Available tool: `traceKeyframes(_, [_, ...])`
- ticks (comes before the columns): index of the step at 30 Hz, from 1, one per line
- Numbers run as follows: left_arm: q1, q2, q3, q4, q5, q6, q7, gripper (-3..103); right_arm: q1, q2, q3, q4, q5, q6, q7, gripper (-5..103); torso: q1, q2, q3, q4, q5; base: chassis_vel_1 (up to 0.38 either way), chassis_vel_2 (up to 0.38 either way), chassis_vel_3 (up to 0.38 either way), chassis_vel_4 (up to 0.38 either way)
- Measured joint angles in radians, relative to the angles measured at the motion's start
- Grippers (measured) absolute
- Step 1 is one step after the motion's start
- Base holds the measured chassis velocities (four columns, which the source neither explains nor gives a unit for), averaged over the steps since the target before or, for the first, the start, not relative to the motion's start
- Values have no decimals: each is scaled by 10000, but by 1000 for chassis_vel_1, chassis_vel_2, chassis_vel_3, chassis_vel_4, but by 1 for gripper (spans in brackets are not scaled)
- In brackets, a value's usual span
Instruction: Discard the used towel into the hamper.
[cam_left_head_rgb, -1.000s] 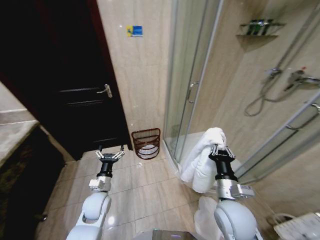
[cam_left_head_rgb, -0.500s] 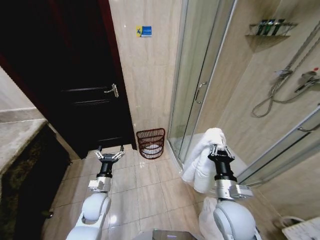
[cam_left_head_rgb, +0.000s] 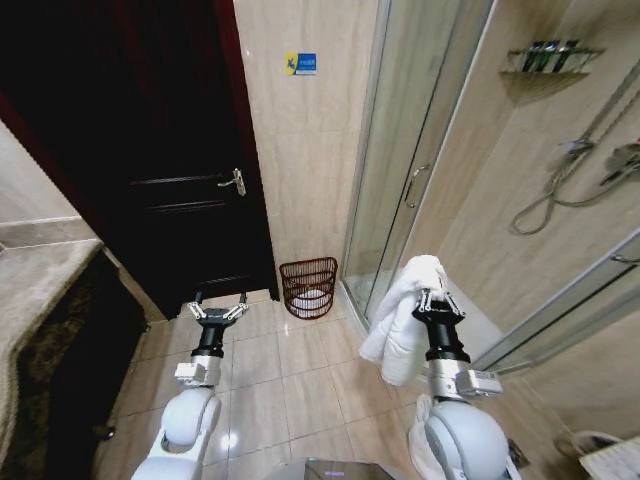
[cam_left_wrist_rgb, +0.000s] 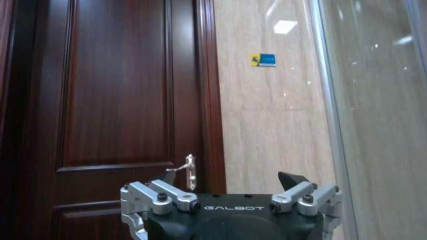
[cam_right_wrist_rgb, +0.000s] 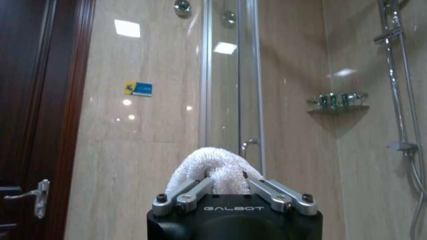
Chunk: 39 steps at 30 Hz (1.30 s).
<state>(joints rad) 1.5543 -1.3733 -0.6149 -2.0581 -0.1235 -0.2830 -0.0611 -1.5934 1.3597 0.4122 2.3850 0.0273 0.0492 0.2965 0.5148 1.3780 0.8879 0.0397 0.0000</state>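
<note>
Right pincer (cam_left_head_rgb: 436, 299) gripping white towel (cam_left_head_rgb: 400, 320), hamper (cam_left_head_rgb: 308, 287) ahead

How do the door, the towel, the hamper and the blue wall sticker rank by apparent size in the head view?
1. Door
2. Towel, held in the right gripper and nearer the camera
3. Hamper, possibly comparable to the towel in reality
4. Blue wall sticker

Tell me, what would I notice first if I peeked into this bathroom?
First, the fluffy white towel draped from the right gripper, held up in front of the glass shower door. Next, the hamper, a small red-brown wire basket standing on the floor against the tiled wall, between the dark wooden door and the shower. The left gripper is held up over the floor tiles, open, holding nothing.
</note>
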Motion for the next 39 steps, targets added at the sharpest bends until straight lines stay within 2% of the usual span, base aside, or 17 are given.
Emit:
traceKeyframes(8, [72, -49, 0, -160, 37, 366, 8, 100, 124, -17, -28, -26, 18, 7, -61, 7, 0, 0, 0, -1, 0, 69, 113, -78, -108])
traceKeyframes(14, [80, -93, 29, -135, 135, 388, 19, 100, 152, -57, 2, -55, 78, 13, -62, 7, 1, 0, 0, 0, 1, 107, 139, -69, -98])
traceKeyframes(21, [38, -120, 51, -37, 174, 255, 17, 100, 215, -84, 19, -89, 329, 117, -131, 7, 1, 0, 0, 0, -3, 107, 136, -18, -38])
traceKeyframes(25, [-29, -123, 48, 57, 177, -20, -20, 100, 285, -106, 42, -117, 474, 113, -182, 7, 1, 0, 0, 4, 0, 60, 44, 49, 46])
traceKeyframes(29, [-28, -173, 76, 115, 204, -56, -96, 100, 423, -220, 123, -129, 616, 113, -216, 7, 1, 0, 0, -2, 1, -2, -4, 10, 14])
traceKeyframes(36, [156, -295, 58, 165, 438, -17, -203, 100, 1060, -663, 355, 14, 1581, -314, -289, 7, 0, 0, 0, -1, 2, 0, 0, 0, 0])
traceKeyframes(39, [302, -564, -5, 311, 733, -14, -325, 100, 2226, -1702, 522, -43, 2943, -629, -297, 7, 0, 0, 0, 0, 1, 0, 0, 0, 0])
